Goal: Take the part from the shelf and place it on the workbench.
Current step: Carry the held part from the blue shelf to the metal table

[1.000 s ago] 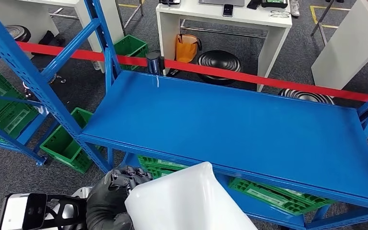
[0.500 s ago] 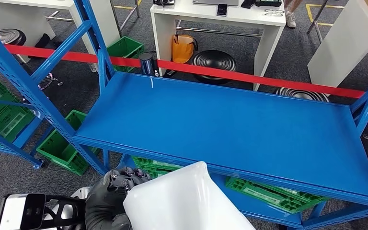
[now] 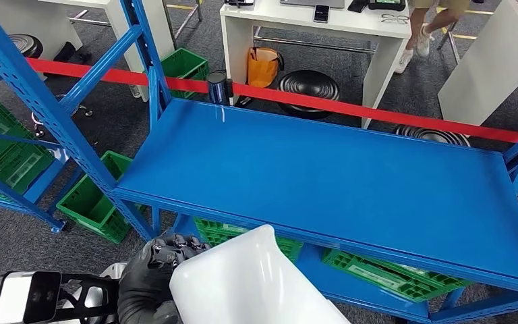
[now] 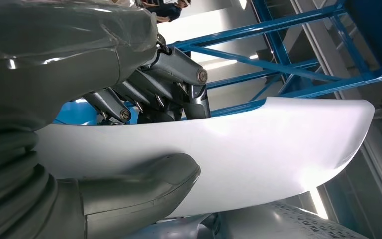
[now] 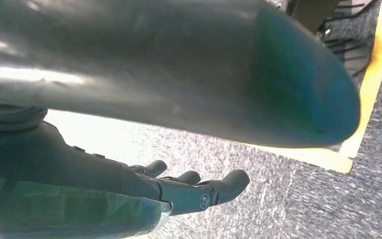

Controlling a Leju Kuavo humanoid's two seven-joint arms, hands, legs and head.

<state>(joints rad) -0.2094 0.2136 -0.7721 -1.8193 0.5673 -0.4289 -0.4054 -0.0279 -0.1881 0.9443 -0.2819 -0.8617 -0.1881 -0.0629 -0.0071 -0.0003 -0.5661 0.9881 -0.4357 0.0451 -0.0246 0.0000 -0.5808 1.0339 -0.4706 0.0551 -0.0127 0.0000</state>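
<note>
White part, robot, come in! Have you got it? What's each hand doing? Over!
Left hand grips white part, short of blue shelf top. Right hand holds nothing, fingers apart, over floor. Nothing on shelf top in the way.

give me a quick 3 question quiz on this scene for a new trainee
1. True or false: the white part lies on the blue shelf.
2. Which hand holds the part? A) left B) right C) both
3. Fill in: the tape stretched behind the shelf is ____.

Key:
1. False. The left hand holds it in front of the shelf; in the left wrist view the thumb and fingers clamp it from opposite sides.
2. A. The right hand hangs over the floor with nothing in it, fingers apart.
3. Red: the tape.
</note>
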